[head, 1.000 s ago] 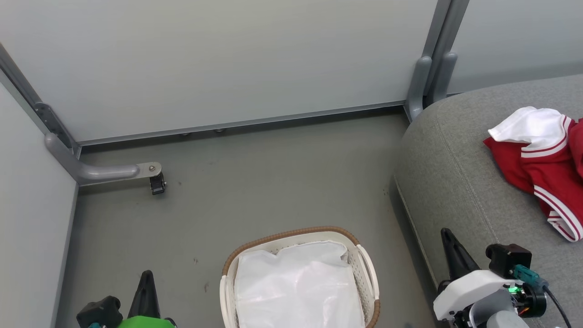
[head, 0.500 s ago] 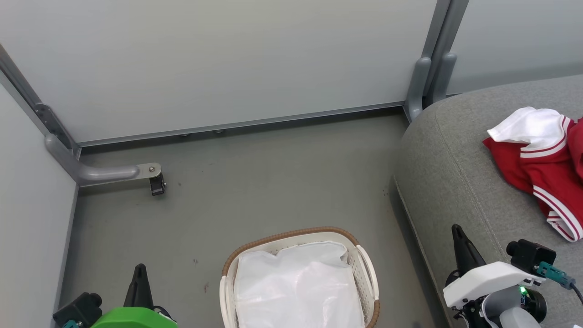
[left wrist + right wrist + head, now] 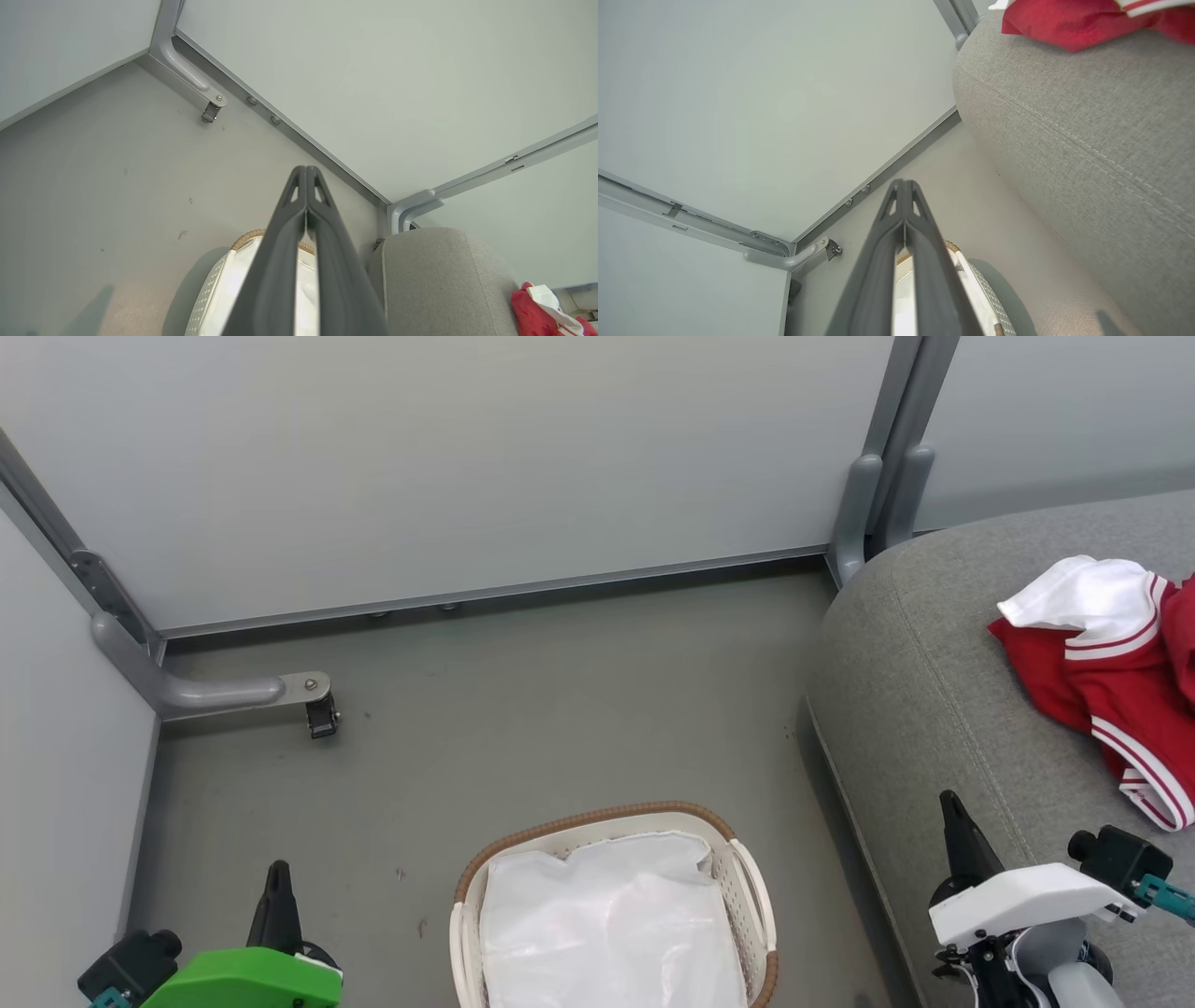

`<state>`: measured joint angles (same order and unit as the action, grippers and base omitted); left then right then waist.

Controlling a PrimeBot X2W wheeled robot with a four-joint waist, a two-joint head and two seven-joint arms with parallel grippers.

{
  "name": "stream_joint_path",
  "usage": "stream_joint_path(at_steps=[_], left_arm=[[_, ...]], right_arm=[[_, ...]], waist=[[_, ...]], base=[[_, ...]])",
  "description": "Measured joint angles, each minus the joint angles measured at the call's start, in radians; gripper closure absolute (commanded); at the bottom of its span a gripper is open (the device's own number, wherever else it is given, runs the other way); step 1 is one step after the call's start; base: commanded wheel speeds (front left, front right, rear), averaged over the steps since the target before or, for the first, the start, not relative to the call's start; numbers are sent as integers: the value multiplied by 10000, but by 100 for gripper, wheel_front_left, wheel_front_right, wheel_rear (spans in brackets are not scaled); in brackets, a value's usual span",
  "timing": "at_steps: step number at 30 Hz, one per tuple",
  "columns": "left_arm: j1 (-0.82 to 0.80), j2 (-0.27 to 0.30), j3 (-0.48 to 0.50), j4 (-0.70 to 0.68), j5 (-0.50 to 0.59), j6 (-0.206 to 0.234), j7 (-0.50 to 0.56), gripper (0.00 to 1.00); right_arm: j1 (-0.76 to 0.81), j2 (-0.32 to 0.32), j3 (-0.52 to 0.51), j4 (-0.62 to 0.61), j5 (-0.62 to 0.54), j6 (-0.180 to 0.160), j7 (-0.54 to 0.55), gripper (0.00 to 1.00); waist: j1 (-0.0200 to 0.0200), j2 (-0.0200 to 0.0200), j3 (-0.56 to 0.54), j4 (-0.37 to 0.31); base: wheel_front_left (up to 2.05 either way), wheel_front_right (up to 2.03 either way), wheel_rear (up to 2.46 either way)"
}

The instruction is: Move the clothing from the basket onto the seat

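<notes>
Red clothing (image 3: 1111, 681) lies on the seat (image 3: 934, 709) at 3 o'clock; basket (image 3: 597, 817) at 6 o'clock holds a white sheet (image 3: 607, 924). Closed and empty: left end effector (image 3: 277, 873), right end effector (image 3: 950, 801). Transfer has yet to be done; next, grasp the clothing.

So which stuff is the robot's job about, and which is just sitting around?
For the job: the clothing, the seat it lies on, the basket.
Just lying about: the white sheet in the basket, the metal foot on the floor.
</notes>
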<state>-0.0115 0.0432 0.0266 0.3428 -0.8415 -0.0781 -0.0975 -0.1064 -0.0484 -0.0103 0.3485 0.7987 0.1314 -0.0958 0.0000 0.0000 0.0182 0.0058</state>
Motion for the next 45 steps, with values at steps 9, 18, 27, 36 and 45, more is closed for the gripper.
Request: stream_joint_path(at_steps=[9,18,27,36,45], left_arm=[[-114,2,104,-138,-1076,-58,293,100],[-221,4,230,-257,-2104,-111,583,100],[-342,6,337,-383,-3005,-186,813,100],[-430,10,418,-477,-3843,-261,1064,100],[-523,15,516,-571,-4656,-286,1289,100]], right_arm=[[0,0,-142,-153,1133,0,303,100],[-1,0,-280,-280,2180,0,571,100],[-1,0,-408,-405,3175,-2,825,100],[-2,0,-518,-512,4044,-2,1049,100],[-3,0,-629,-623,4897,-2,1267,100]], waist=[[0,0,-15,-6],[0,0,-31,-12],[0,0,-47,-18],[0,0,-62,-24],[0,0,-78,-30]], base=[[0,0,0],[0,0,0],[0,0,0],[0,0,0],[0,0,0]])
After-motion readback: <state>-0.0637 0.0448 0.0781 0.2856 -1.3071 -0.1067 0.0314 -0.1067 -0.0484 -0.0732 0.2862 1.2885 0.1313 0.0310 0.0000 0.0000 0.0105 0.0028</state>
